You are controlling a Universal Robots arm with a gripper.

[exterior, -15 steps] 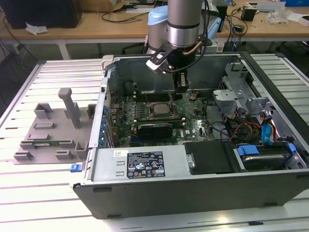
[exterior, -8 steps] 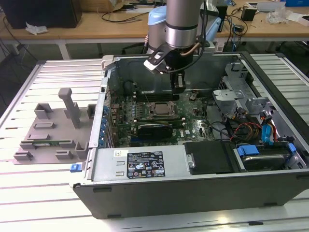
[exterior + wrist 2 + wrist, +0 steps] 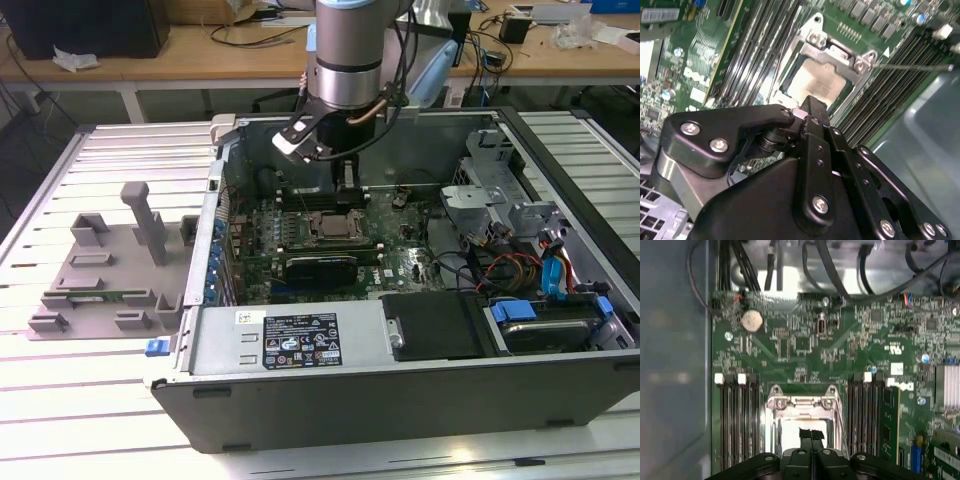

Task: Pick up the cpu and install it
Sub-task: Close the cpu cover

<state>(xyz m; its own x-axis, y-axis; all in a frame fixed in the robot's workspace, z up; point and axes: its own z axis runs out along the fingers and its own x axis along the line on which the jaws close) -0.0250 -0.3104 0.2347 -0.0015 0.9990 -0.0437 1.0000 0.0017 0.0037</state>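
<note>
The cpu (image 3: 816,84) lay flat inside the socket (image 3: 812,37), directly under and just ahead of your hand (image 3: 809,106), with its pale metal top showing through the metal frame. Being square, it had no long axis worth naming. Its edges sat square with the frame, and in the first wrist view the seam between the fingers (image 3: 805,434) ran across the middle of its nearer edge. Your hand's two fingers were pressed together with nothing visible between them, so it carried nothing. You could not tell whether the tips touched the chip or hung just above it. From that I judged the chip already set in its seat, with your one arm poised right over it.

Count outward from there:
- One cpu, one socket, and one thin lever (image 3: 912,65) running out from a corner of the frame.
- Two banks of memory slots (image 3: 737,420), one on either side of your hand.
- One coin cell (image 3: 752,320), farther off beyond the socket.
- One computer case (image 3: 300,390) around all of it.
- One grey fixture (image 3: 100,275) on the worktop (image 3: 80,420), outside the case and well apart from your hand, toward the exterior view's left.
</note>
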